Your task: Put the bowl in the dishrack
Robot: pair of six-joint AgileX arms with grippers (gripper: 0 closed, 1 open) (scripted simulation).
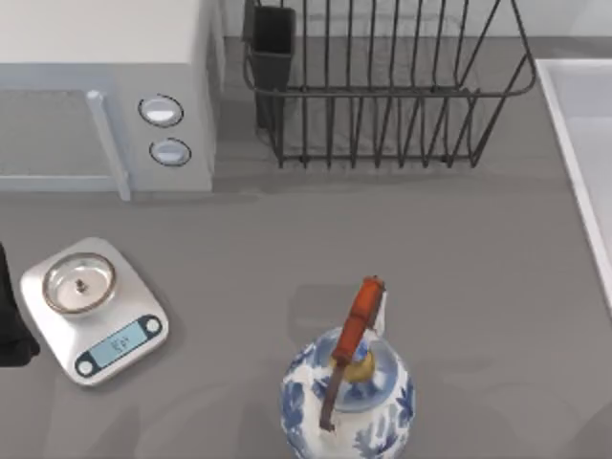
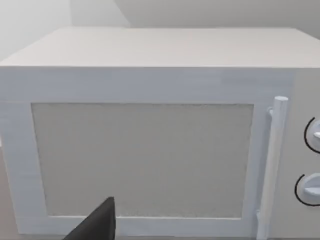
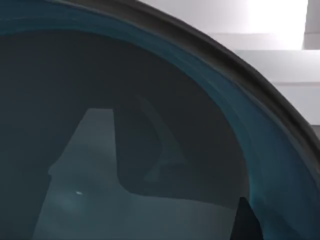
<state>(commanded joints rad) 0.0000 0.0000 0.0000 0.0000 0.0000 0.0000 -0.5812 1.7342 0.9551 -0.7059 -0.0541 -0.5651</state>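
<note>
Teal bowl [image 3: 270, 150] curves right against the right wrist camera; jaw state untellable; left arm [image 1: 10, 325] parked.

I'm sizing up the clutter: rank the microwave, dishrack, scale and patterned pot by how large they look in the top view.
1. Dishrack and microwave: both cut by the frame edge and look alike in extent, so unranked.
2. Scale and patterned pot: close; the pot is cropped and stands taller, nearer the camera, so unsure.

white microwave [image 1: 105, 86] behind kitchen scale [image 1: 94, 311]; patterned pot [image 1: 347, 397] front centre.
</note>
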